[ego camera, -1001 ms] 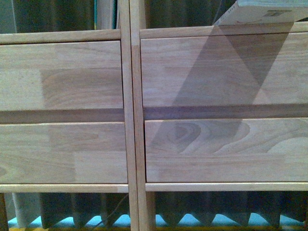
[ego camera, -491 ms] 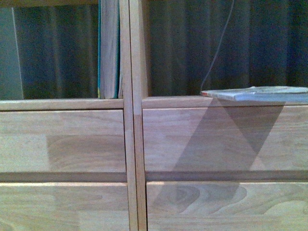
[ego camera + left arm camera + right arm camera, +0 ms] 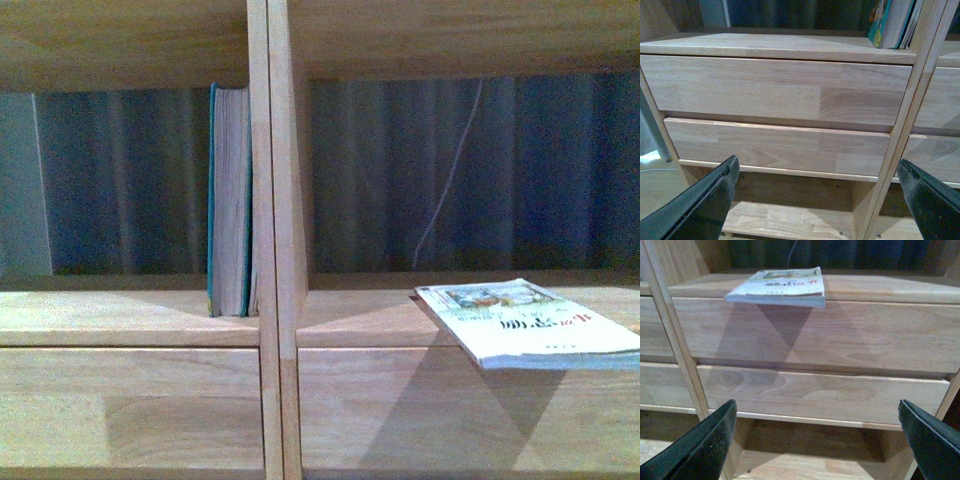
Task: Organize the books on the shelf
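View risen — paperback (image 3: 525, 322) overhangs shelf (image 3: 350, 325) edge; teal book (image 3: 229, 200) upright.

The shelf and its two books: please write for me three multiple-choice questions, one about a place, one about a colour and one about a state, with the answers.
1. Where is the thin white book?
A. Upright in the left compartment
B. Flat in the right compartment of the shelf, sticking out over the front edge
C. On the floor

2. What colour is the cover of the upright book?
A. Red
B. Black
C. Teal

3. What is the state of the right gripper?
A. Open and empty
B. Shut on the white book
C. Shut on a cable

Answers:
1 B: the front view shows it lying flat, with one corner past the edge.
2 C: a teal edge runs beside the pale pages.
3 A: its wrist view shows it spread wide, holding nothing.
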